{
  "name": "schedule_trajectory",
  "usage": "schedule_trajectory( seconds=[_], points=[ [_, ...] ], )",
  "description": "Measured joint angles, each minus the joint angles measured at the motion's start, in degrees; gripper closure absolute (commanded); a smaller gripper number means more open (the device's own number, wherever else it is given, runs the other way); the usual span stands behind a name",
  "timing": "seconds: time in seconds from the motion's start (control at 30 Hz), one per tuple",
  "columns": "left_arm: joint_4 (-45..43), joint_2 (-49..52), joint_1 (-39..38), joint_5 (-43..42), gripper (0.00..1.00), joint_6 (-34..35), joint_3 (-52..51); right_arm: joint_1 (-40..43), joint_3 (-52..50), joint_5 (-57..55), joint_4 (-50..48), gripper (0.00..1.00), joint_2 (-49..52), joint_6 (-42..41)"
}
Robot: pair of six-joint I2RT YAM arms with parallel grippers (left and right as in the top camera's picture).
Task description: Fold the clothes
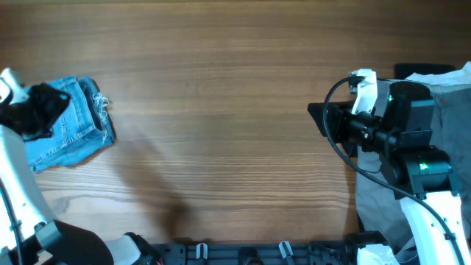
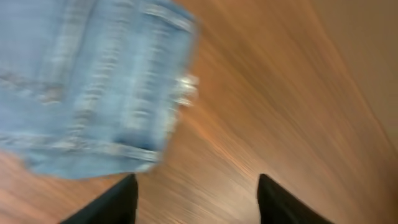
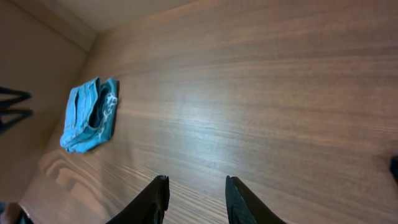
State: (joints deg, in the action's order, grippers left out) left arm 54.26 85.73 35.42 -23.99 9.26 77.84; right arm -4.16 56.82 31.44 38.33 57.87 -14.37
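Leftward, jeans (image 1: 77, 129) bundled on wood-grain table (image 1: 235, 110).

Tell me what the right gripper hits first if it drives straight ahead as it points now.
Likely only bare table: the right gripper is open and aimed over wood; the jeans lie off to its side. Depth is unclear.

One jeans bundle (image 1: 73, 129), two claws (left claw (image 2: 196, 186), right claw (image 3: 196, 183)), perhaps one grey garment (image 1: 455, 110)

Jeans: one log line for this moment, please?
jeans: compact bundle, lying free | left gripper: open, empty | right gripper: open, empty
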Motion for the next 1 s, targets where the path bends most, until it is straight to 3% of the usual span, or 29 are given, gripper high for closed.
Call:
schedule_trajectory(
  seconds=[0.17, 0.23, 0.27, 0.3, 0.47, 0.8, 1.0],
  points=[
    [1.97, -9.94, -14.34, -4.90, 0.20, -8.90, -0.11, 0.00, 3.37, -0.22, 0.24, 0.53, -2.47, 3.21],
    [2.54, -15.56, -20.83, -3.34, 0.00, -11.23, -0.11, 0.00, 5.95, -0.24, 0.17, 0.45, -4.79, 3.87],
    [3.10, -19.23, -24.92, -1.20, 0.00, -11.93, -0.11, 0.00, 7.23, -0.22, -0.02, 0.32, -6.54, 4.07],
    [3.65, -22.16, -27.58, 0.42, 0.00, -12.94, -0.09, 0.00, 8.02, -0.20, -0.04, 0.02, -8.22, 4.26],
    [10.54, -33.11, -37.94, 9.46, 0.00, -13.64, -0.09, 0.00, 8.81, -0.22, 3.63, 0.00, -13.88, 4.83],
    [13.33, -37.44, -39.45, 12.48, 0.00, -13.73, -0.09, 0.00, 8.81, -0.22, 8.26, 0.00, -14.49, 4.22],
    [13.33, -37.42, -39.45, 12.70, 0.00, -13.75, -0.09, 0.00, 8.81, -1.18, 8.87, 0.00, -14.49, -13.09]
  ],
)
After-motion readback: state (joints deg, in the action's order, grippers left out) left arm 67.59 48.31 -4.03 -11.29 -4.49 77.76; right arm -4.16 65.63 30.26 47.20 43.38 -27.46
